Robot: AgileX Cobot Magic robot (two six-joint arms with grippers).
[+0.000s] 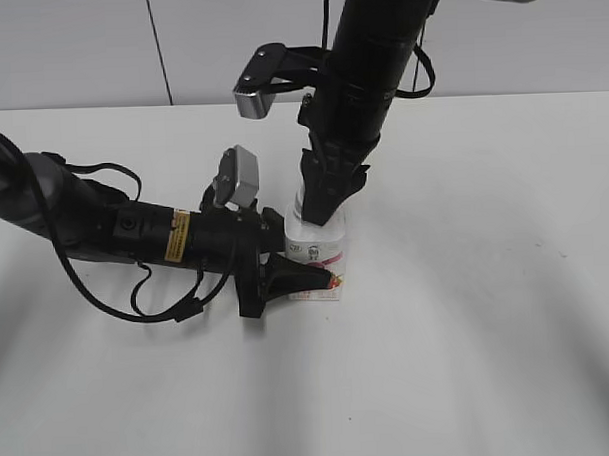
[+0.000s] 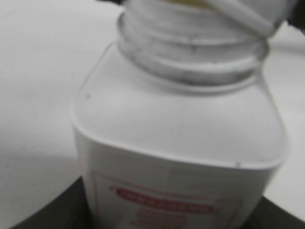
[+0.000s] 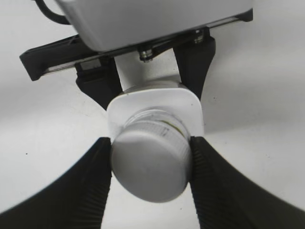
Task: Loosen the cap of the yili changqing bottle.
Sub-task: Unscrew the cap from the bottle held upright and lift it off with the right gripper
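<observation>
The yili changqing bottle (image 1: 320,255), white with a red-pink label, stands upright on the table. My left gripper (image 1: 304,278) reaches in from the left and is shut on its lower body. In the left wrist view the bottle (image 2: 176,138) fills the frame, and dark fingers (image 2: 38,214) show at the bottom corners. The bare threaded neck (image 2: 190,57) shows below the tilted cap (image 2: 243,12). My right gripper (image 1: 324,202) comes down from above. In the right wrist view its fingers (image 3: 90,181) press both sides of the white cap (image 3: 150,162), which sits askew over the bottle's shoulders (image 3: 193,107).
White table (image 1: 488,332) all around, with a pale wall behind. The left arm (image 1: 104,230) and its cables lie low across the table's left side. The right arm (image 1: 378,45) hangs down over the middle.
</observation>
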